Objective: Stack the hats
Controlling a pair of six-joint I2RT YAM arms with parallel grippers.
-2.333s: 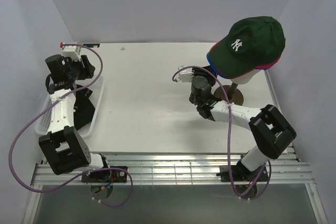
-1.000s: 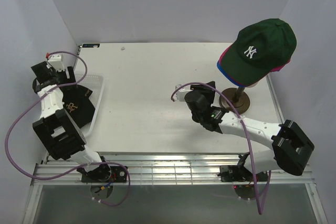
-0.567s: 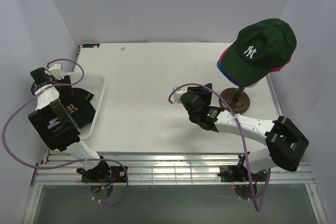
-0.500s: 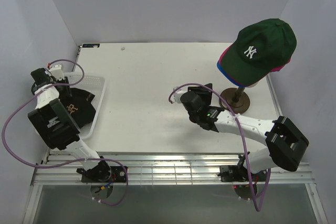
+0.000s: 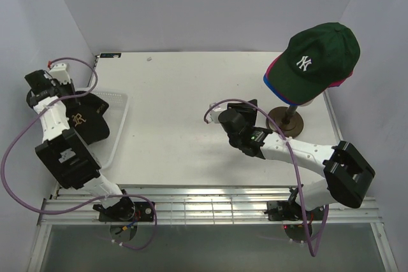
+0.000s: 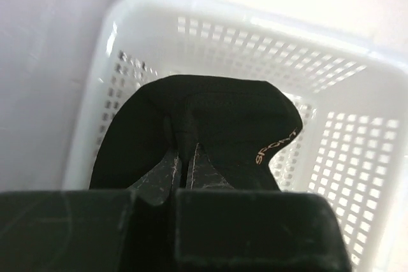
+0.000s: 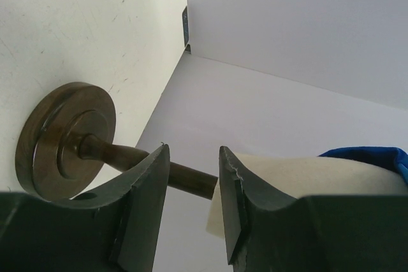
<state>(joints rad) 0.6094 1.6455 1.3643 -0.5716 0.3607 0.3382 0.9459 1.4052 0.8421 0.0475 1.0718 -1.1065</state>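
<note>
The left arm [image 5: 53, 114] and right arm [image 5: 299, 151], 2 alike, have white links, boxy black joints and a purple cable [image 5: 13, 148] looping from wrist to base.

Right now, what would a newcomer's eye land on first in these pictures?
The dark green NY cap topping the stack on the mannequin stand at the far right stands out most. Next, at the left edge, the left end effector pinches the black cap over the white basket.
</note>
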